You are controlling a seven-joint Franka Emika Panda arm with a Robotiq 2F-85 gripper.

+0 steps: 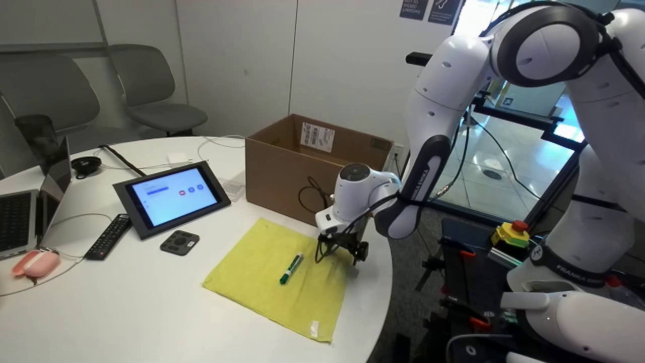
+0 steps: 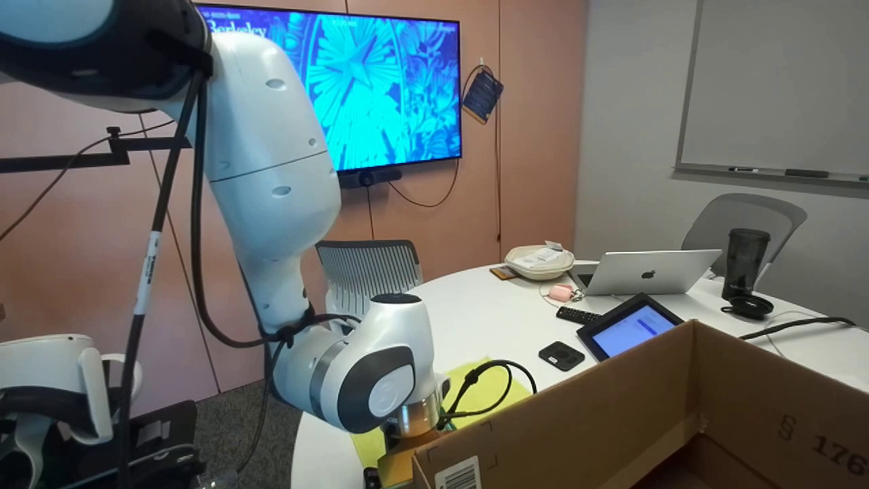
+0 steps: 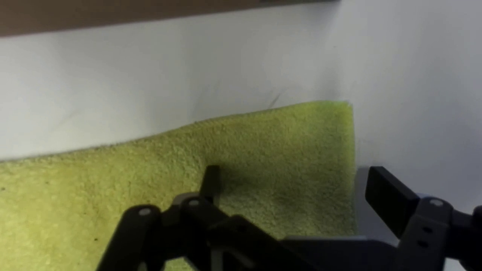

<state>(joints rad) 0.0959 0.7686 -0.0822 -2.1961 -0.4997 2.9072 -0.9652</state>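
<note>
the claw (image 3: 295, 177) has its fingers spread wide, holding nothing; the yellow cloth (image 1: 247, 275) lies flat on the tabletop (image 1: 151, 307) beneath it, beside the cardboard box (image 1: 282, 176). in the wrist view one finger stands over the cloth and the opposite one over bare tabletop, just past the cloth's edge and near a corner. whether the tips touch anything, i cannot tell. the cloth looks thin, so closing too high would likely let the tips skim across it, while pressing too low could jam a finger against the tabletop. the green and white marker (image 1: 291, 268) lies on the cloth, apart from the claw, and would probably roll off if the fabric were tugged or bunched. a sideways swing could knock the box, and the loose black cable (image 2: 471, 378) might catch its rim.
</note>
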